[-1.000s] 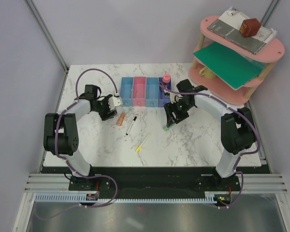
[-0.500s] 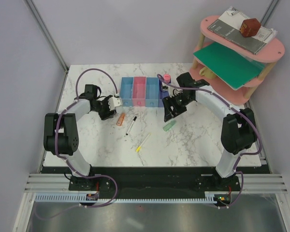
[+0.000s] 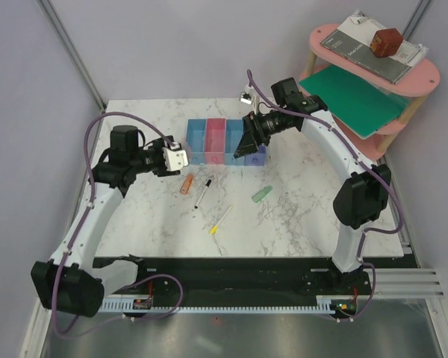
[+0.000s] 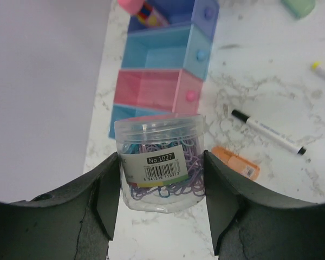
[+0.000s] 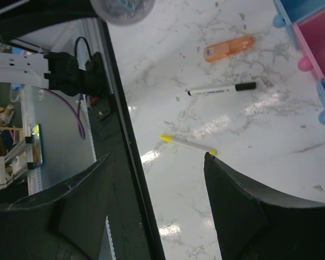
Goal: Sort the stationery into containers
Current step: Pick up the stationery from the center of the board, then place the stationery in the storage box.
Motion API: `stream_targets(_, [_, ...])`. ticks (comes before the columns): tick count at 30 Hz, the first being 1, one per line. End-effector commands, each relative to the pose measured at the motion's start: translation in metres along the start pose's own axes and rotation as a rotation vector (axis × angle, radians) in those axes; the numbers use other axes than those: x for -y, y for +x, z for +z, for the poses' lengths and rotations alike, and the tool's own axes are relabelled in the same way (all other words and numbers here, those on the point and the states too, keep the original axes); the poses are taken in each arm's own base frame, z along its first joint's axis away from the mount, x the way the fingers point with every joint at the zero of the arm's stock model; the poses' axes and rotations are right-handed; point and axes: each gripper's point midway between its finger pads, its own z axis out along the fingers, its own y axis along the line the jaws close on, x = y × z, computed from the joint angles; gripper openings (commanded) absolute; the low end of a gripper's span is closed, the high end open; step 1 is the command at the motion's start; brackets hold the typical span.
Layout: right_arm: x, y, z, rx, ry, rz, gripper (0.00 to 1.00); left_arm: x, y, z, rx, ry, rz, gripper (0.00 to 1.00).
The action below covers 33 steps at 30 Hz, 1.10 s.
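The containers (image 3: 215, 141) are a joined row of light blue, pink and periwinkle bins at the back middle of the table. My left gripper (image 3: 172, 158) is shut on a clear jar of paper clips (image 4: 160, 160), held above the table just left of the containers (image 4: 168, 51). My right gripper (image 3: 246, 145) hangs open and empty over the row's right end. An orange eraser (image 3: 186, 185), a black-white pen (image 3: 203, 192), a yellow pencil (image 3: 221, 220) and a pale green eraser (image 3: 262, 195) lie on the marble. A bottle-like thing with a round pink top (image 4: 132, 4) shows in the periwinkle bin.
A pink round shelf (image 3: 373, 74) with books and a green board stands at the back right, close behind my right arm. The right wrist view looks down on the pen (image 5: 222, 89), the pencil (image 5: 188, 145) and the table's near edge (image 5: 119, 135).
My right gripper left the pale green eraser on the table and rose back-left to the right end of the bins. My left arm lifted with the jar in its grip.
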Motion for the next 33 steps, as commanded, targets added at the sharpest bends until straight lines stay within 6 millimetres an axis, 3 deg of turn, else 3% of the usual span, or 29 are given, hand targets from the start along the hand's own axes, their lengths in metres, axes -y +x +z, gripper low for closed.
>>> stream_targets(1, [-0.036,-0.030,0.005,0.055,-0.256,-0.030,0.74,0.021,-0.062,-0.011,0.156,0.024,0.006,0.26])
stream_targets(5, [-0.054,-0.040,0.015,0.052,-0.354,-0.056,0.77,0.024,-0.099,-0.019,0.220,-0.002,0.026,0.24])
stream_targets(9, [-0.063,-0.036,0.021,0.046,-0.413,-0.085,0.95,0.028,-0.115,-0.016,0.242,0.008,0.025,0.20])
stream_targets(15, [-0.076,-0.037,0.020,0.045,-0.414,-0.114,0.93,0.018,-0.111,-0.007,0.219,-0.028,0.034,0.19])
stream_targets(22, [-0.087,-0.034,0.036,0.016,-0.363,-0.135,0.93,0.008,-0.100,0.014,0.183,-0.042,0.014,0.17])
stream_targets(33, [-0.080,-0.031,0.060,-0.012,-0.341,-0.123,0.94,0.005,-0.110,0.023,0.202,-0.031,0.014,0.13])
